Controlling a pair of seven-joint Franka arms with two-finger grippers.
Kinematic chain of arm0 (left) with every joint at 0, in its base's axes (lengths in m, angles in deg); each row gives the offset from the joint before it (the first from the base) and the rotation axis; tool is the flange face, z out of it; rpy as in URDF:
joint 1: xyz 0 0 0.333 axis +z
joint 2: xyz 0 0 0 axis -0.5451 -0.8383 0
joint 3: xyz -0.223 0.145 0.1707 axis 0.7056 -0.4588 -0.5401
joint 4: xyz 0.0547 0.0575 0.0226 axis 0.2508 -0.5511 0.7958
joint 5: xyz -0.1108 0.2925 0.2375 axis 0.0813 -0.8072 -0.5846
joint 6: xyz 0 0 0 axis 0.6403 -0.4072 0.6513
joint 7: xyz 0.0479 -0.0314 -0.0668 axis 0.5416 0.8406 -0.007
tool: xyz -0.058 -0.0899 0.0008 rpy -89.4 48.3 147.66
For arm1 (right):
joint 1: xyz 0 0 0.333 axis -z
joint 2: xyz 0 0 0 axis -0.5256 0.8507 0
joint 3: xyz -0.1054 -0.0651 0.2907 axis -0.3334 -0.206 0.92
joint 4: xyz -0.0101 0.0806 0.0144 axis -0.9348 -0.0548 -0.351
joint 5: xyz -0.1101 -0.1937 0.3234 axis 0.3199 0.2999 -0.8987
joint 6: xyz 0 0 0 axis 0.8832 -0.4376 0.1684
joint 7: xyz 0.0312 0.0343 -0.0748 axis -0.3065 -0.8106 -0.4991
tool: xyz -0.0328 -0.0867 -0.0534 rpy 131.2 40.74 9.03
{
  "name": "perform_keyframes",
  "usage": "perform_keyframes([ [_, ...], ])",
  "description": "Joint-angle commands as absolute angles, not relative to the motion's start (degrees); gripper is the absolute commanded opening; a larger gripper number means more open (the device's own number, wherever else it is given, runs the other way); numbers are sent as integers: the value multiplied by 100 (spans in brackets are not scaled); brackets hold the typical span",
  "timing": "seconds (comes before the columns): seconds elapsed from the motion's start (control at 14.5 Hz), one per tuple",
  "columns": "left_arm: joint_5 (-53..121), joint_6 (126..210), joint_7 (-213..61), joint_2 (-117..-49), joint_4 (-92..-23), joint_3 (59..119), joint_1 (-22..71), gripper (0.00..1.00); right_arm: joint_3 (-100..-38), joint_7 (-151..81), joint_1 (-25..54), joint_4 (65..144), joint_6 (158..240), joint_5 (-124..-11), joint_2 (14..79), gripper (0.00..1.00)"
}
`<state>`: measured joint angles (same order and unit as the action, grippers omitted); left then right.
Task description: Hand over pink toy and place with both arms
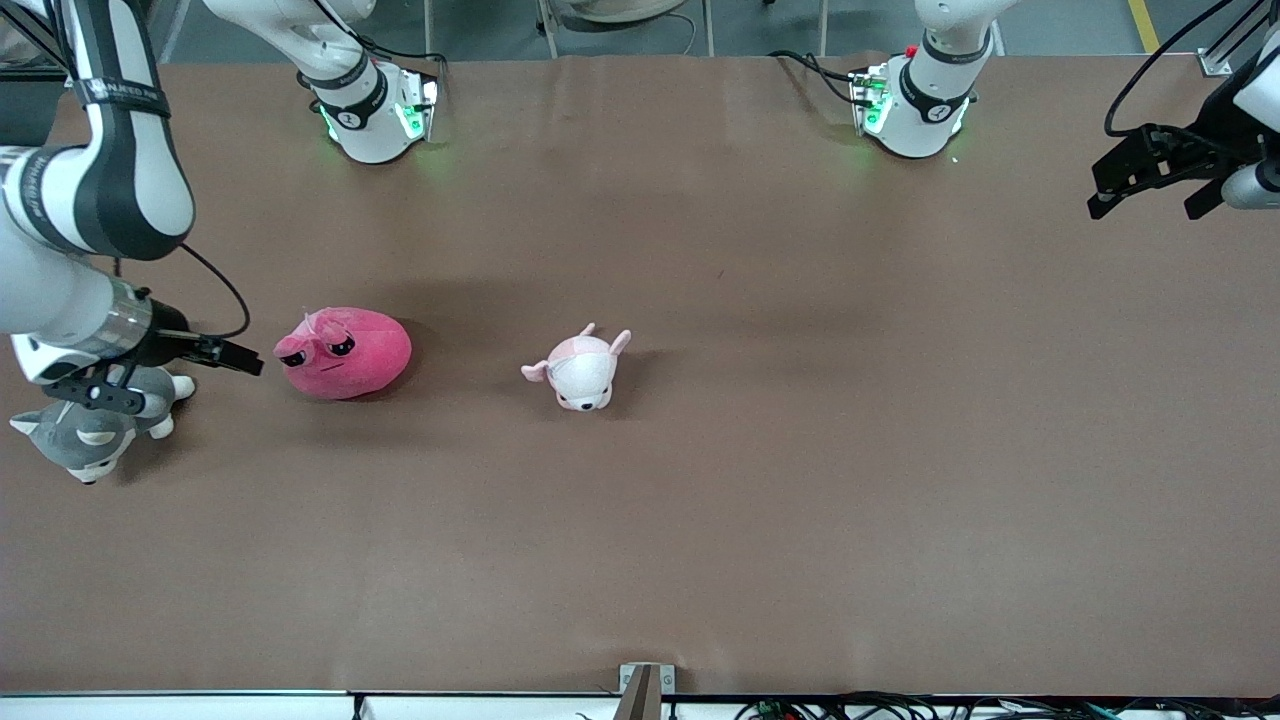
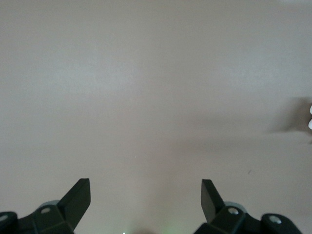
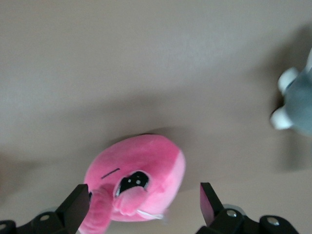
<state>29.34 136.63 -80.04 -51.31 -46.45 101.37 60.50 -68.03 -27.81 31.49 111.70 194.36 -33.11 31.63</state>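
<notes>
The pink toy (image 1: 345,352) lies on the brown table toward the right arm's end, its sleepy eyes turned to the front camera. My right gripper (image 1: 205,378) hangs open just beside it, between it and a grey plush, and touches neither. In the right wrist view the pink toy (image 3: 146,165) lies just ahead of the open right gripper (image 3: 145,192), not between the fingers. My left gripper (image 1: 1148,208) waits open and empty over the table's edge at the left arm's end. In the left wrist view the left gripper (image 2: 146,187) shows only bare table between its fingers.
A small pale pink-and-white puppy plush (image 1: 582,370) lies near the table's middle. A grey-and-white plush (image 1: 85,430) lies under the right wrist at the table's end, and shows in the right wrist view (image 3: 297,105). The two arm bases (image 1: 375,110) (image 1: 915,105) stand along the table's back edge.
</notes>
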Motion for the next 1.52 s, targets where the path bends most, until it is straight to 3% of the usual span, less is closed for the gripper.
perform_keyframes([
  [0.0, 2804, 13644, -8085, -5440, -4215, 10169, 6116, 100, -6755, -3555, 3241, 10622, 19002, -3095, 3169, 100],
  [0.35, 2646, 13635, -8093, -5468, -4188, 10178, 6098, 100, -6764, -3565, 3373, 9576, 17938, -3086, 3177, 100],
  [0.76, 2646, 13635, -8076, -5468, -4196, 10178, 6098, 100, -6755, -3591, 3408, 9302, 17911, -3104, 3204, 100],
  [1.11, 2655, 13635, -8085, -5607, -4188, 10134, 6081, 100, -6711, -3547, 3356, 9346, 17243, -3174, 2994, 100],
  [1.24, 2655, 13635, -8085, -5608, -4188, 9662, 5636, 100, -6720, -3556, 3356, 9337, 17111, -3174, 2783, 100],
  [1.45, 2655, 13600, -8094, -5599, -4188, 8345, 4371, 100, -6702, -3548, 3338, 9442, 16909, -3113, 2441, 100],
])
